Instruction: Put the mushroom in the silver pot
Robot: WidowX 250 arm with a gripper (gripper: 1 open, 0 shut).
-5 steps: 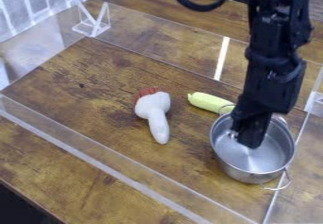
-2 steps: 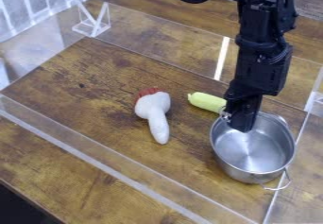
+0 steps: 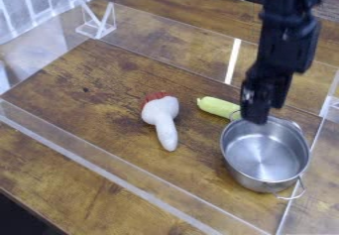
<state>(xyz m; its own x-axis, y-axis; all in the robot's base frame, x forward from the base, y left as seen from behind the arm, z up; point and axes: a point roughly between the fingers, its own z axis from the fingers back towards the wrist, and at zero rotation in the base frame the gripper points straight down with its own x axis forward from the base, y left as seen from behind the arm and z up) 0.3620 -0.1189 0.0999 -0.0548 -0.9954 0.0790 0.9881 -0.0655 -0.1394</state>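
The mushroom [image 3: 162, 120] lies on the table [image 3: 79, 90], cap toward the far side and stem toward the camera, well left of the gripper [image 3: 253, 108] (jaws probably apart, though blurred) above the empty silver pot [image 3: 265, 153].

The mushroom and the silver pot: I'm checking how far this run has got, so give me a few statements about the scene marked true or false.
1. The mushroom lies on the wooden table, outside the silver pot. True.
2. The silver pot has the mushroom in it. False: the pot looks empty, only its shiny bottom shows.
3. A small yellow-green vegetable lies between the mushroom and the pot. True.
4. The tool is gripping the mushroom. False: it hangs over the pot's far rim and holds nothing.
5. The mushroom stands upright on its stem. False: it lies on its side, cap toward the far side.
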